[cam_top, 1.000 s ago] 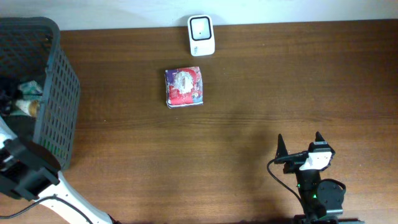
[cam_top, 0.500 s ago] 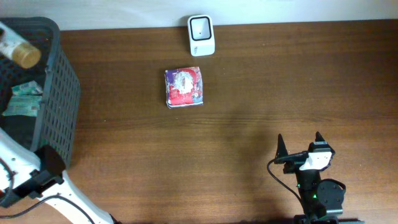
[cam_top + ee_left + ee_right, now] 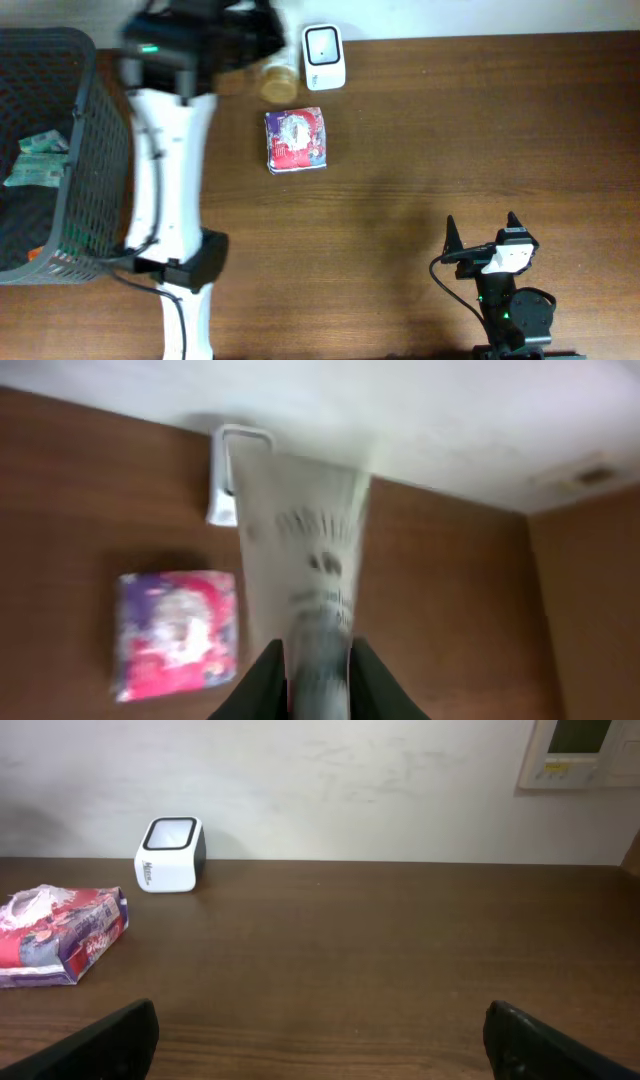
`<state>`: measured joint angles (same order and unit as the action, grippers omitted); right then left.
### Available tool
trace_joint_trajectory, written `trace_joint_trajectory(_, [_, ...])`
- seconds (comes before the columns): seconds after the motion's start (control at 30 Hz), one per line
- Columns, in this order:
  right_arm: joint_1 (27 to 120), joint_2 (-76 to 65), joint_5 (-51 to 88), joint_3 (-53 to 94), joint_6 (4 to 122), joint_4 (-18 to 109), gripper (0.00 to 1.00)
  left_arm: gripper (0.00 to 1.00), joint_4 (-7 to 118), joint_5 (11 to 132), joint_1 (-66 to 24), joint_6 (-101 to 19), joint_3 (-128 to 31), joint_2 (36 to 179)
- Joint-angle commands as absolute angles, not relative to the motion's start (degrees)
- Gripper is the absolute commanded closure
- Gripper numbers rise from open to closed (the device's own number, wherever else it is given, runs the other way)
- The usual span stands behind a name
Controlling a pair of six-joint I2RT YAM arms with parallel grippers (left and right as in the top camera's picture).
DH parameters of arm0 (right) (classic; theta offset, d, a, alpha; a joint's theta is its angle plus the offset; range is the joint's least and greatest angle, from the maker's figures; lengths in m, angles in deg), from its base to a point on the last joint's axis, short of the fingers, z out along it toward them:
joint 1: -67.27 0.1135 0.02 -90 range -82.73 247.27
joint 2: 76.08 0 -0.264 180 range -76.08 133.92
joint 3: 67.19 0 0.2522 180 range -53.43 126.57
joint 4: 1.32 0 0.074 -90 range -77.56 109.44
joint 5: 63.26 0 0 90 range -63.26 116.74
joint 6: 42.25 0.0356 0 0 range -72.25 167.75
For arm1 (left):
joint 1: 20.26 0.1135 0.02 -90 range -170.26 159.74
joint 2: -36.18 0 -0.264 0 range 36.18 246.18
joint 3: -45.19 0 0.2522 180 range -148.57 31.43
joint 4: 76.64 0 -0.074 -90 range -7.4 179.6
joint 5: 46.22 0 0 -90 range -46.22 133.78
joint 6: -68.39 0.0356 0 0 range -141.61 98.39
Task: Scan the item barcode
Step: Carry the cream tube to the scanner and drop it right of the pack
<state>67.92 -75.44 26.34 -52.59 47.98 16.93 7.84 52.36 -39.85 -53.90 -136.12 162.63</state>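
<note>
The squeeze tube [image 3: 305,560] sits nearest the left wrist camera, its lower end pinched between the two dark fingers of the left gripper [image 3: 316,662], which are pressed in on its sides. It is carried in the air above the far part of the table [image 3: 450,130], and its far end points toward the barcode scanner [image 3: 232,475].

It looks like a slim, pale, round-bodied container with dark print down its wall. The print is too blurred to read, and no barcode can be made out. From overhead a tan round cap [image 3: 277,80] shows just beside the scanner.

I judge it light and fairly stiff. The smooth curved wall is likely to twist or slide in a two-finger pinch, so a hold low on the body, clear of the printed label, seems safest.

Below and left of it in the wrist view, a pink and purple soft packet [image 3: 175,632] lies flat on the wood. The white scanner stands beyond, against the wall.

The right gripper [image 3: 482,228] is parked at the near edge with its fingers spread wide, holding nothing.
</note>
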Motion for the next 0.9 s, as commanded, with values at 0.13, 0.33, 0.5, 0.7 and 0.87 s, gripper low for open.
trace_joint_trajectory(0.13, [68.4,-75.77,26.82,-53.12,48.44,17.06,0.02,0.81,25.17,46.92,-53.53,-52.81,-117.95,170.46])
trace_joint_trajectory(0.33, [68.4,-75.77,26.8,-53.12,48.41,17.06,0.01,0.77,28.08,42.24,-56.99,-52.72,-115.83,176.82])
trace_joint_trajectory(0.5, [68.4,-75.77,26.8,-53.12,48.41,17.06,0.02,0.68,26.75,42.04,-56.05,-50.19,-116.93,174.59])
trace_joint_trajectory(0.7, [68.4,-75.77,26.8,-53.12,48.41,17.06,0.02,0.01,14.77,42.37,-52.88,-50.21,-116.93,169.5])
trace_joint_trajectory(0.87, [68.4,-75.77,26.8,-53.12,48.44,17.06,0.02,0.01,5.2,45.93,-52.97,-50.32,-116.67,171.03])
